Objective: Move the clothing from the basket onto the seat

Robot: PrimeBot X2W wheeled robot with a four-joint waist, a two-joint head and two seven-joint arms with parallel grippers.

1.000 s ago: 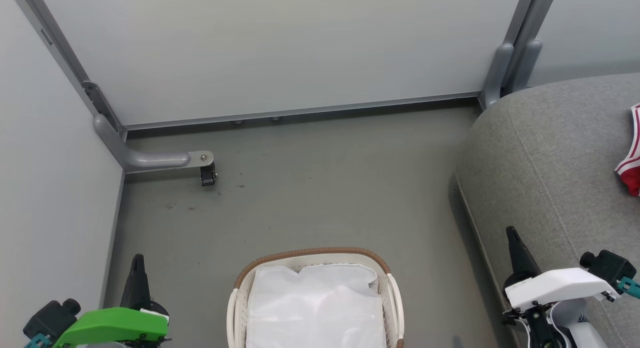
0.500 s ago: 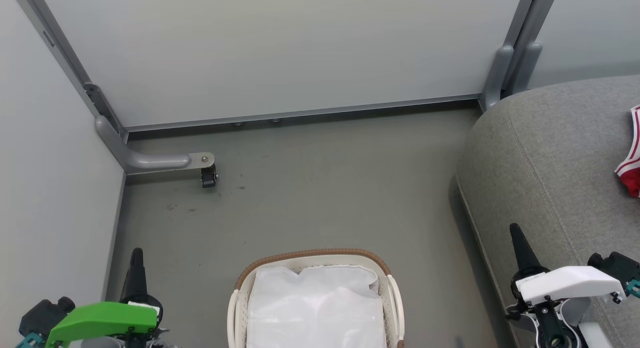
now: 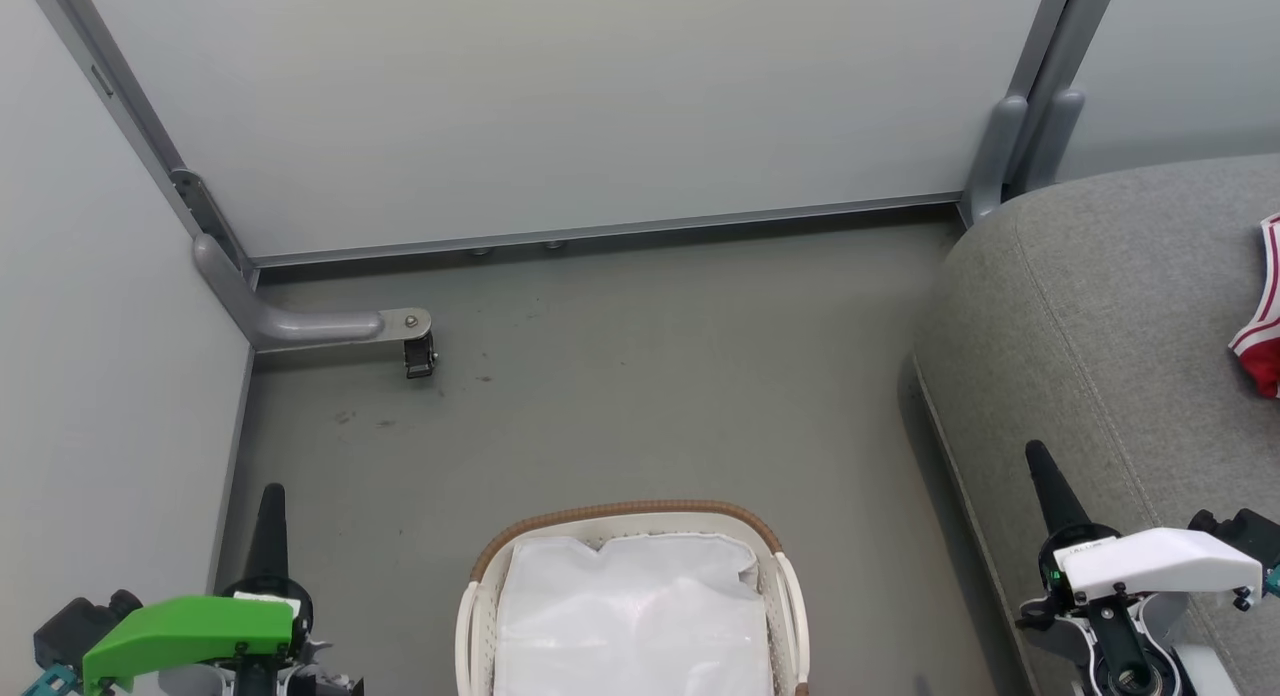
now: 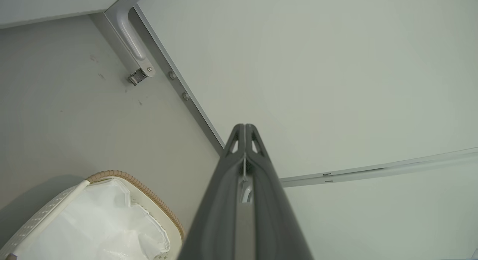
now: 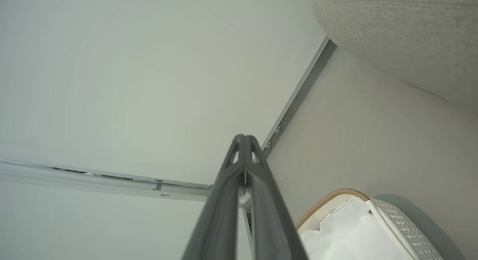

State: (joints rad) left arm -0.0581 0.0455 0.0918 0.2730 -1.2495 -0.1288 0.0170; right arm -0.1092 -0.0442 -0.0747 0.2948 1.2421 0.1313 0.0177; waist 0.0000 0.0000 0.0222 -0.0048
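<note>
The white basket [image 3: 483,561] with its brown rim stands on the floor at the bottom centre; inside it I see just the plain white liner sheet [image 3: 632,616]. A piece of the red clothing [image 3: 1262,321] with white striped trim lies on the grey seat [image 3: 1100,316] at the right edge. My left gripper [image 3: 271,496] is shut and holds nothing, low at the left of the basket. My right gripper [image 3: 1036,454] is shut and holds nothing, over the seat's front edge. The left wrist view shows the basket [image 4: 123,176]; the right wrist view shows the basket [image 5: 328,197] and the seat [image 5: 403,39].
Grey partition walls [image 3: 560,96] close the back and left. A metal foot with a small caster [image 3: 416,354] sticks out onto the floor at the left. Bare grey floor [image 3: 640,376] lies between the basket, the walls and the seat.
Both grippers have hardly moved. The picture has shifted slightly downward. The basket and the red garment stay where they were.
</note>
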